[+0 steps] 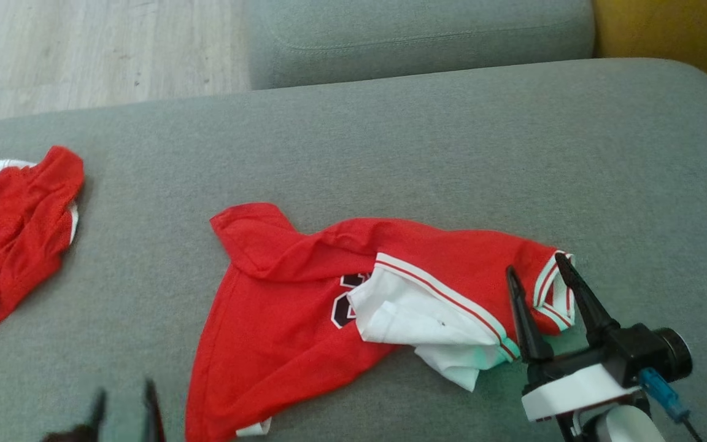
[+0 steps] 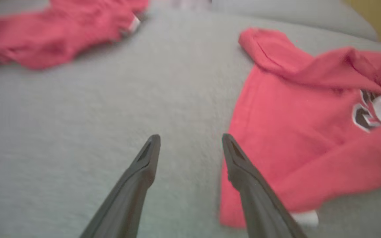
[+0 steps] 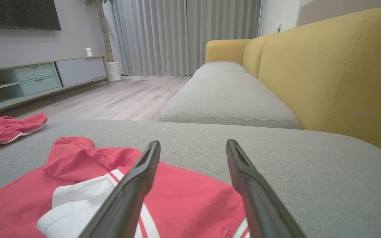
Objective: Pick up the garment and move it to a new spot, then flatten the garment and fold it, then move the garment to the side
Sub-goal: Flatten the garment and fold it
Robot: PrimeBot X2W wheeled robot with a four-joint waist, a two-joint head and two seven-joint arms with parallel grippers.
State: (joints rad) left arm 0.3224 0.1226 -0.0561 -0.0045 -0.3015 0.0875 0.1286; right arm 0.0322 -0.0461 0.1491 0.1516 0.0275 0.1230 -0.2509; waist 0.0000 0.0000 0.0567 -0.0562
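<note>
The garment (image 1: 292,307) is a red jersey with white trim and a dark number, lying crumpled on the grey sofa cushion (image 1: 390,153), its white inside turned out near the middle. My right gripper (image 1: 535,264) stands open over the garment's right end, at its striped hem, with nothing between the fingers. The right wrist view has the garment (image 3: 184,195) under and behind the open right gripper (image 3: 193,142). My left gripper (image 1: 124,390) is open at the lower left, just left of the garment's lower edge. In the blurred left wrist view the left gripper (image 2: 191,137) is over bare cushion beside the garment (image 2: 293,132).
A second red garment (image 1: 10,233) lies bunched at the cushion's left edge. Another grey seat cushion (image 1: 421,37) adjoins at the back, with wood floor (image 1: 83,49) to its left. The yellow sofa back (image 3: 336,66) rises along the right side.
</note>
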